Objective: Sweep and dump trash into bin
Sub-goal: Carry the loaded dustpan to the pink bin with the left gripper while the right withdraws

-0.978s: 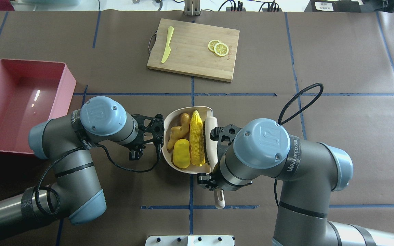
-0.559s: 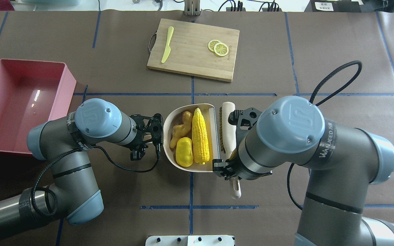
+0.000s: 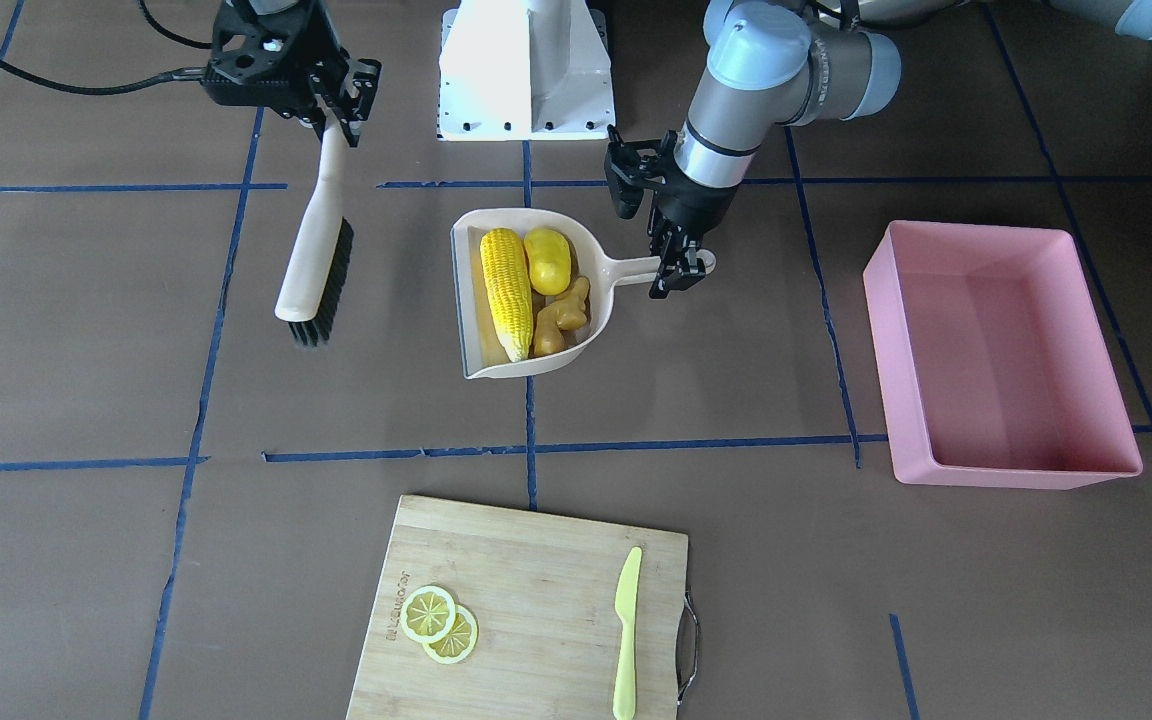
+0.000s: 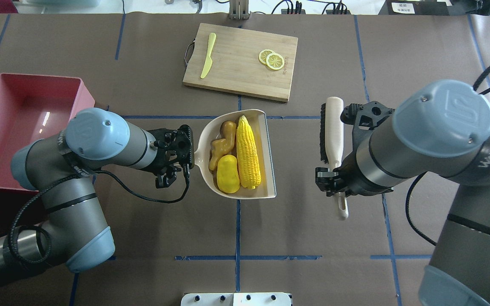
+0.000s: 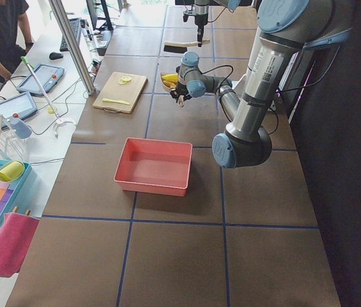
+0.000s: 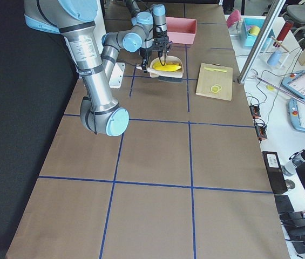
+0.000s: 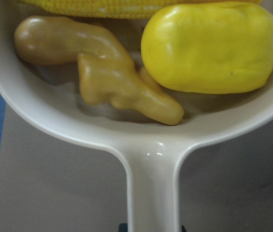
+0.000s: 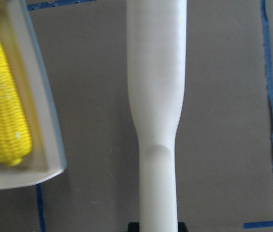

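Trash [image 3: 506,290] is all loaded up: corn cob [image 4: 248,158], yellow lump [image 4: 228,179] and ginger root [image 4: 221,148] sit together inside the cream dustpan [image 4: 268,144] mid-bench, nothing loose on the paper around it. So I'd call the sweep part finished and the dump part is what's in hand.

Going by the overhead view with 12 o'clock pointing away from the robot:
- left end effector [image 4: 187,155] is clamped on the dustpan's handle at the pan's 9 o'clock side
- right end effector [image 4: 334,180] is closed around the handle of the brush [image 4: 332,127], parked well apart from the pan at its 3 o'clock, bristles facing the pan
- pink bin [image 4: 19,127] is off at about 9 to 10 o'clock from the pan, nothing in it that I can see
- cutting board [image 4: 240,72] with lemon slices [image 4: 271,59] and plastic knife [image 4: 208,55] is at 12 o'clock; not part of this job

The pan is lifted off the bench.

Next move, as I read it: the left arm carries the pan toward 9 o'clock until it's over the bin. The catch is that the pan's open lip faces 3 o'clock, away from the bin, so it needs to stay level or lip-up on the way (that corn looks ready to roll), then the wrist has to turn and tip the lip down inside the bin walls. The brush arm just needs to keep clear.
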Action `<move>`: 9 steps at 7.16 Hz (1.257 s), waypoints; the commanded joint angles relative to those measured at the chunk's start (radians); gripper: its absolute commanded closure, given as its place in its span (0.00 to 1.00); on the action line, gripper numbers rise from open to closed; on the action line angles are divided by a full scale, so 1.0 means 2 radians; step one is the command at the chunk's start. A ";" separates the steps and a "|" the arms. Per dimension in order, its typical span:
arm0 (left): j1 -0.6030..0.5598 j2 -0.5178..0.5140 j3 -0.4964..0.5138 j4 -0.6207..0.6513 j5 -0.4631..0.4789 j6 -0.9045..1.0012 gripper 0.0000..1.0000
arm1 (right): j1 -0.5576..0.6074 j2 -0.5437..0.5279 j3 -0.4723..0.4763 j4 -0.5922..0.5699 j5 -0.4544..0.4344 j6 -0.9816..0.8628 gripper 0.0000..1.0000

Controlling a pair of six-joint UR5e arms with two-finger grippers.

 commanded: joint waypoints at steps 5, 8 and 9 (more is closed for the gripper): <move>-0.246 0.192 -0.107 -0.002 -0.197 -0.009 0.92 | 0.143 -0.145 0.016 0.005 0.031 -0.223 0.98; -0.357 0.289 -0.097 0.003 -0.208 0.160 0.92 | 0.188 -0.191 0.013 0.006 0.048 -0.304 0.98; -0.400 0.302 -0.074 0.002 -0.208 0.229 0.92 | 0.188 -0.203 0.013 0.007 0.047 -0.305 0.98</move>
